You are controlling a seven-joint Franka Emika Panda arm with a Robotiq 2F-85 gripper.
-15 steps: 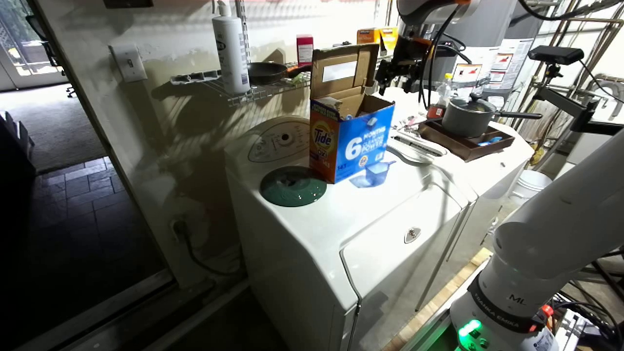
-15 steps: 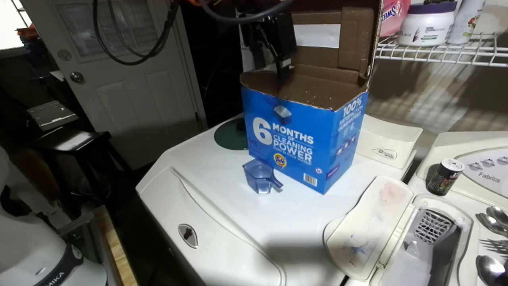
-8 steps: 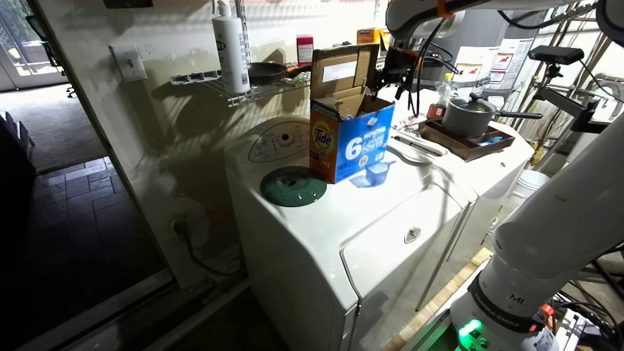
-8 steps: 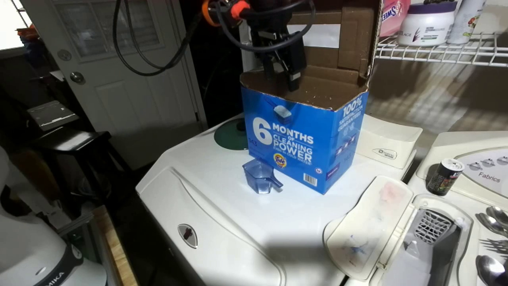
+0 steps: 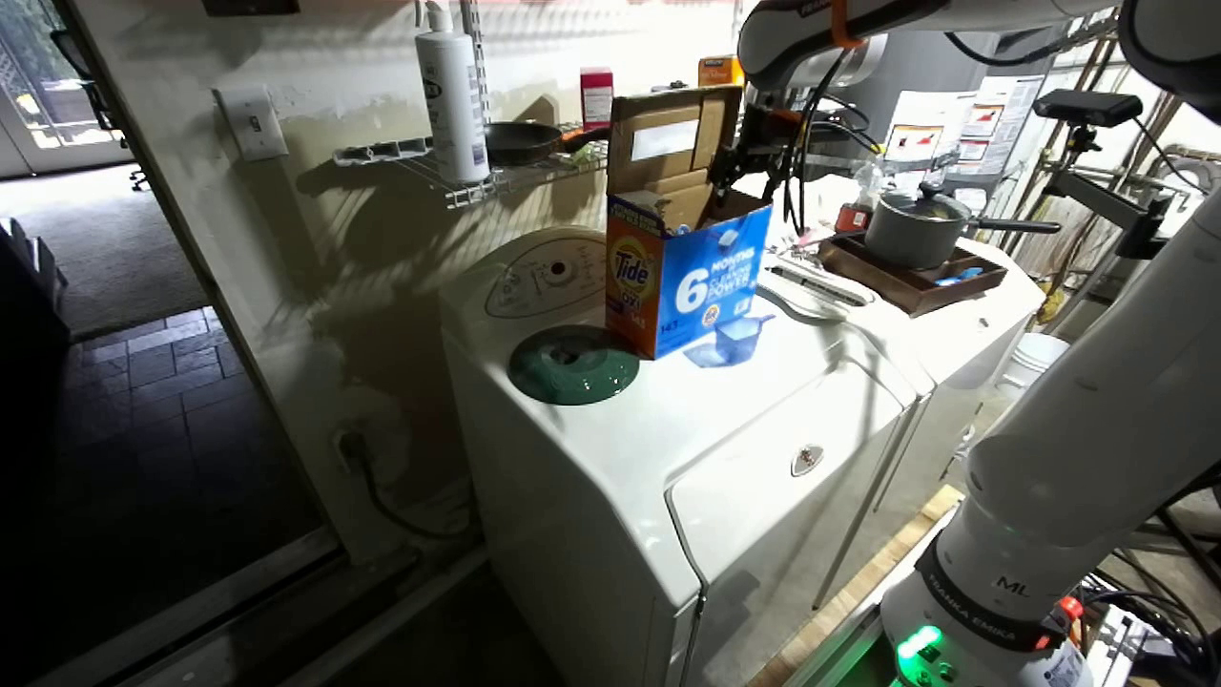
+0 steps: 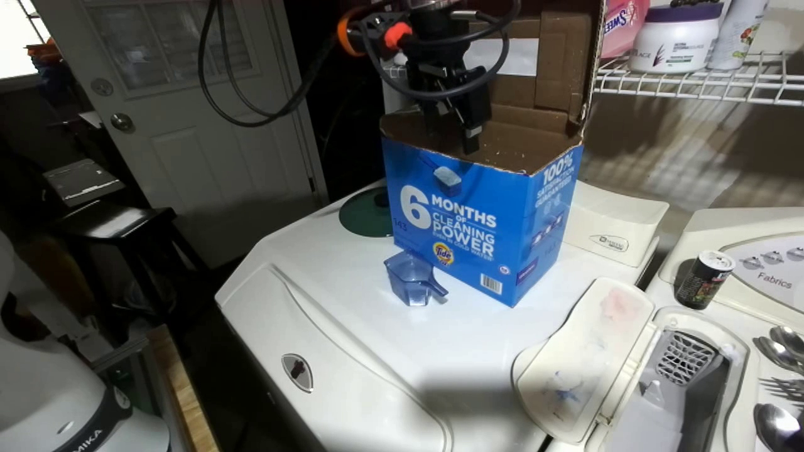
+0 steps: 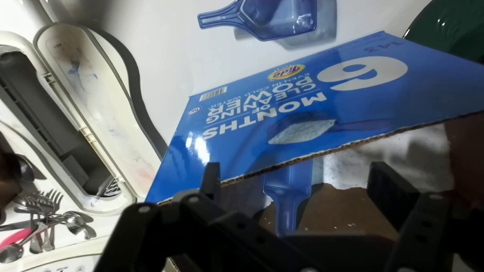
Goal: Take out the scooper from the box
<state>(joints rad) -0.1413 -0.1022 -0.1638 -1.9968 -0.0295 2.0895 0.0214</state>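
Observation:
The blue box (image 6: 477, 213) stands upright with its top open and its brown flap (image 6: 502, 88) raised at the back. It shows also in an exterior view (image 5: 711, 277) and the wrist view (image 7: 257, 109). In the wrist view a blue see-through scooper (image 7: 289, 192) lies inside it, handle toward the gripper. Its upper part is hidden behind the front wall; the exterior views do not show it. My gripper (image 7: 297, 179) is open, its fingers spread either side of the scooper without touching it. In both exterior views the fingertips (image 6: 452, 139) (image 5: 722, 191) are at the box opening; how deep, I cannot tell.
A second blue scoop (image 6: 411, 279) sits on the white washer in front of the box. A green lid (image 5: 572, 364) lies beside the box. A pale open-lidded container (image 6: 584, 364), cutlery (image 7: 41, 215) and a pot (image 5: 916, 229) on a brown tray are on the other side.
The gripper has moved down and across, from above the box's edge to over its opening. The arm came further into view. The box and the second scoop have not moved.

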